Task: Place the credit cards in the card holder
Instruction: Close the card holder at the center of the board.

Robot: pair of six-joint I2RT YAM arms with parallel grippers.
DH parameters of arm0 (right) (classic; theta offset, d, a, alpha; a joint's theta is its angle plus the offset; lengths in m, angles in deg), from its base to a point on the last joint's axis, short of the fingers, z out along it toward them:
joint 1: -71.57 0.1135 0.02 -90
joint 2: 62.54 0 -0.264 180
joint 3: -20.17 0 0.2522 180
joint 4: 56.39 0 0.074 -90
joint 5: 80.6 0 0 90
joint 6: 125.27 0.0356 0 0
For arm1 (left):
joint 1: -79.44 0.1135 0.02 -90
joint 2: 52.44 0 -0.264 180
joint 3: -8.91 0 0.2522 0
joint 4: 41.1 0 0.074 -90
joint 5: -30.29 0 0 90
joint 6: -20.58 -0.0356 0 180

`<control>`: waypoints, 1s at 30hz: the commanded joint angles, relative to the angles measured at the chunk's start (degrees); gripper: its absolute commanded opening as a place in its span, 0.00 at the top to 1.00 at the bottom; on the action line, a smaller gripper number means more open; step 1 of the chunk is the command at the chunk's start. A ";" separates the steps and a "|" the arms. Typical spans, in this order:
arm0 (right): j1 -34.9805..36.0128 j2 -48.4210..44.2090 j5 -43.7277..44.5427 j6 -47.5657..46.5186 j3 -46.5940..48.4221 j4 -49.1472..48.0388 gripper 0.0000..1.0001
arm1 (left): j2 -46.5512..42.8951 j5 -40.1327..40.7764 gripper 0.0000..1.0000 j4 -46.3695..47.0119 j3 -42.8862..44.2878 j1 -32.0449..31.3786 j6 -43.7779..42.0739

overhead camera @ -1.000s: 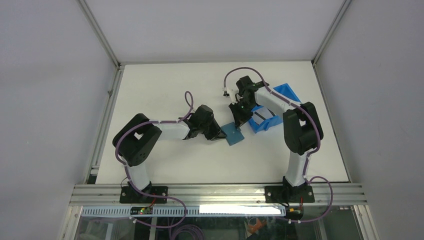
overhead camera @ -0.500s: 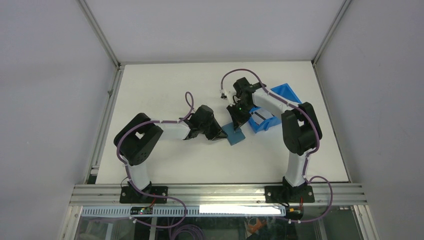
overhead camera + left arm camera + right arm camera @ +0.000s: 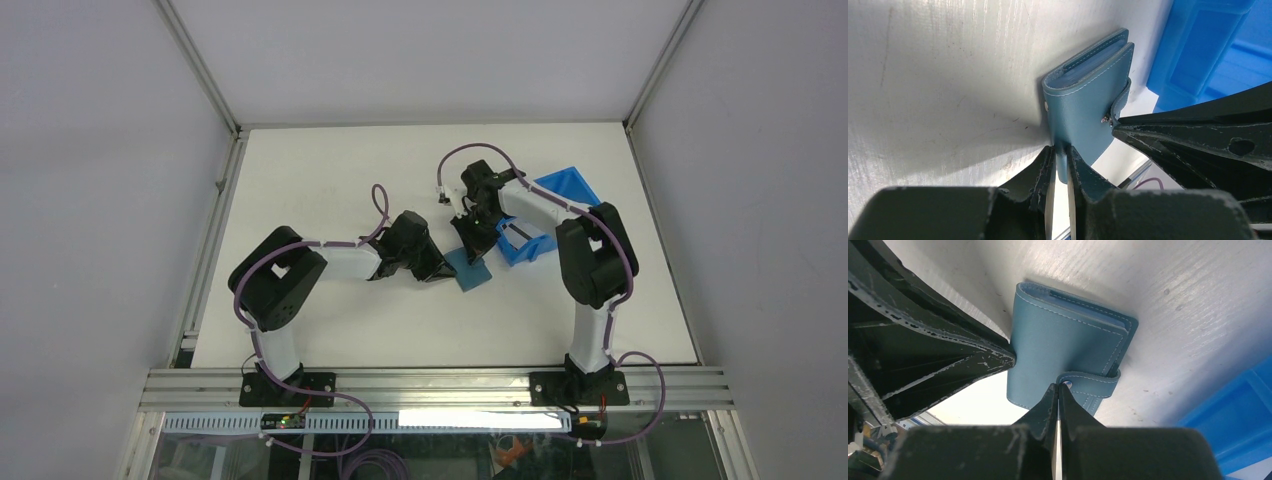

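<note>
Left wrist view: the left gripper [image 3: 1060,156] pinches the near edge of the card holder [image 3: 1088,105], folded on the table [image 3: 948,75] beside the blue bin [image 3: 1198,50]. Opposite, the right gripper [image 3: 1058,389] clenches its snap tab [image 3: 1093,382].

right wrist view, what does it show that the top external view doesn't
Only right wrist: stitching on the card holder, and the right gripper pinching its snap tab. Only top external: the left arm and right arm whole, and the table's full spread. Both: the closed card holder, the left gripper at its edge, the blue bin.
</note>
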 commanded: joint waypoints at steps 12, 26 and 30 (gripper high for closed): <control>0.66 -1.37 -0.50 -1.32 -0.58 0.31 1.00 | 0.52 -0.93 0.86 2.75 0.00 -0.65 1.11; 1.87 -1.52 -1.36 -1.14 -0.81 0.14 1.00 | 0.74 -1.08 0.86 2.82 0.08 -0.69 1.24; 2.29 -0.73 0.60 -1.06 -1.56 -0.29 1.00 | 0.74 -1.08 0.86 2.99 0.00 -0.68 1.32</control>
